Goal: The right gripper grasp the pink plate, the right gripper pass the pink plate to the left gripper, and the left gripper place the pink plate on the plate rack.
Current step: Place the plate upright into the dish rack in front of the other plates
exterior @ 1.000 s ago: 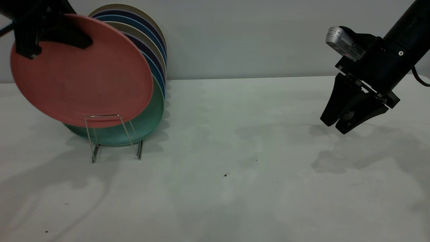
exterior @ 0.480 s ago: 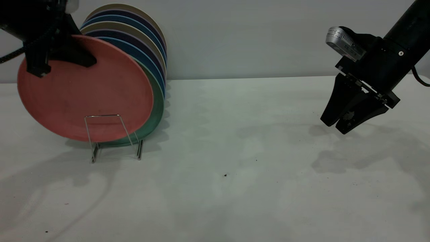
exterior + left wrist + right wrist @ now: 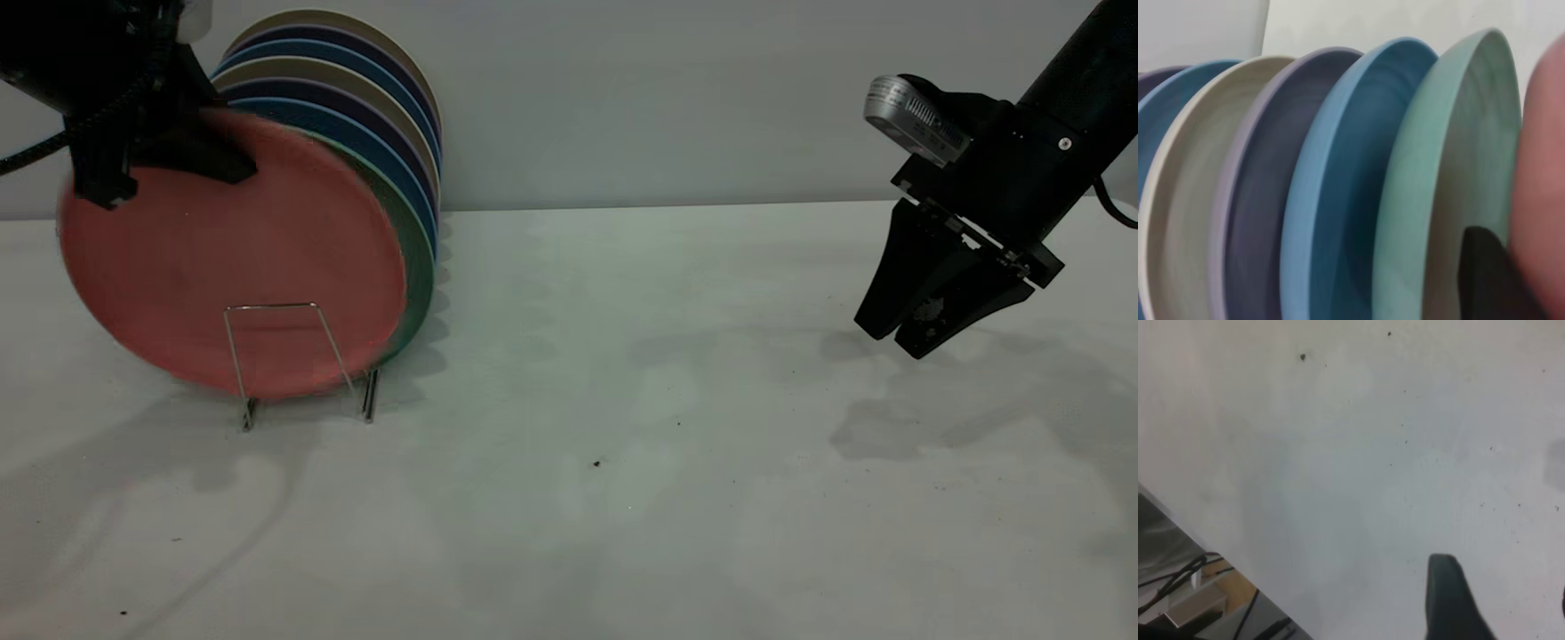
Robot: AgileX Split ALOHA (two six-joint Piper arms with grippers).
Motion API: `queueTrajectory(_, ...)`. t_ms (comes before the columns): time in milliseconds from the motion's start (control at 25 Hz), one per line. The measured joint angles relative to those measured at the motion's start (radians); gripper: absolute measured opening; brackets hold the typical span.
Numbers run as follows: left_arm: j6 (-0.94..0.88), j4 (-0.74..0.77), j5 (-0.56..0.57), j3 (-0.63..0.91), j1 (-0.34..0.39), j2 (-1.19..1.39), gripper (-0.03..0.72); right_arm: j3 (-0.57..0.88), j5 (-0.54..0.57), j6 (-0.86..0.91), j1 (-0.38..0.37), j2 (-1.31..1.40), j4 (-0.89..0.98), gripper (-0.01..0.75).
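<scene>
The pink plate (image 3: 231, 258) stands nearly upright at the front of the plate rack (image 3: 271, 308), behind its front wire loop and against the green plate (image 3: 418, 267). Its lower edge is down near the rack's base. My left gripper (image 3: 160, 164) is opening at the plate's upper left rim. In the left wrist view the pink plate (image 3: 1545, 180) lies beside the green plate (image 3: 1451, 187), with one black finger (image 3: 1485, 280) between them. My right gripper (image 3: 898, 338) hovers open and empty above the table at the far right. One of its fingers (image 3: 1448, 603) shows over bare table.
Several more plates, blue (image 3: 373, 147), purple and beige, stand in the rack behind the green one. The white table (image 3: 622, 400) stretches between the rack and the right arm. The table's edge and some cables (image 3: 1178, 580) show in the right wrist view.
My left gripper has lowered the pink plate from above the rack down behind the front wire loop and closer to the green plate. The right gripper has barely shifted.
</scene>
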Motion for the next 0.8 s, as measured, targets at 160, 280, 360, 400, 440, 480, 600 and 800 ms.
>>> queueTrajectory(160,0.0,-0.002,-0.005,-0.002,0.0,0.0,0.404,0.0,0.0,0.0,0.0,0.0,0.0,0.419)
queueTrajectory(280,0.0,-0.002,-0.008,-0.003,0.0,0.0,0.446,0.0,0.0,0.0,0.0,0.0,-0.001,0.419)
queueTrajectory(360,-0.002,-0.002,-0.008,-0.003,0.0,-0.001,0.451,0.0,0.0,0.0,0.0,0.0,-0.004,0.419)
queueTrajectory(400,-0.006,-0.002,-0.005,-0.003,0.0,-0.003,0.452,0.0,0.0,0.0,0.0,0.0,-0.007,0.419)
queueTrajectory(440,-0.015,-0.002,0.002,-0.003,0.0,-0.009,0.453,0.0,0.0,0.0,0.0,0.0,-0.009,0.419)
queueTrajectory(480,-0.031,-0.002,0.014,-0.003,0.0,-0.021,0.453,0.0,0.0,0.0,0.0,0.0,-0.011,0.418)
queueTrajectory(600,-0.135,-0.002,0.082,-0.004,0.0,-0.08,0.459,0.0,0.0,0.0,0.0,0.0,-0.012,0.419)
queueTrajectory(800,-0.412,0.055,0.275,-0.005,0.0,-0.202,0.46,0.0,0.0,0.0,0.0,-0.002,-0.018,0.419)
